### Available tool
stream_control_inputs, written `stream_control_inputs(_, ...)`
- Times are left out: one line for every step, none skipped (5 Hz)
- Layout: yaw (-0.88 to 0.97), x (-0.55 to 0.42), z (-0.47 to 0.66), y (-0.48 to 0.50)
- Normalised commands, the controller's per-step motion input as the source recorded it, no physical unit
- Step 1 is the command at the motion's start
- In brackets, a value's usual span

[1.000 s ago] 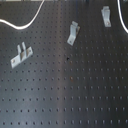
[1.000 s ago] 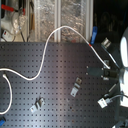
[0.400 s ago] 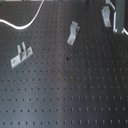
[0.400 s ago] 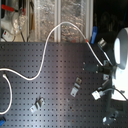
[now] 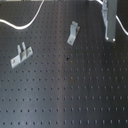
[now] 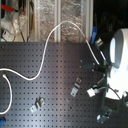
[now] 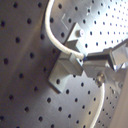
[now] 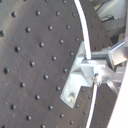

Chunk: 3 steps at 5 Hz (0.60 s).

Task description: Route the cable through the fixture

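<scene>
The thin white cable (image 6: 46, 49) curves from the second exterior view's left across the black perforated board (image 6: 45, 92) to my gripper (image 6: 99, 65) at the right. In the first wrist view the gripper (image 7: 84, 58) looks shut on the cable (image 7: 56, 41) right at a metal clip fixture (image 7: 64, 70); the cable goes on past the clip. The second wrist view shows the cable (image 8: 83, 39) running over the same clip (image 8: 79, 76). In the first exterior view this clip (image 5: 109, 25) stands at the far right, with cable (image 5: 27, 23) at the far left.
Two more metal clips stand on the board in the first exterior view, one at the left (image 5: 20, 55) and one in the middle (image 5: 73, 34). The white arm body (image 6: 117, 55) fills the second exterior view's right. Clutter lies behind the board (image 6: 15, 20).
The gripper with the cable has moved down at the far right clip. The other clips have not moved.
</scene>
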Motion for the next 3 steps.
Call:
stream_control_inputs(0.03,-0.316,0.33,-0.001)
stream_control_inputs(0.01,-0.297,0.29,0.03)
stream_control_inputs(0.0,-0.216,0.15,0.036)
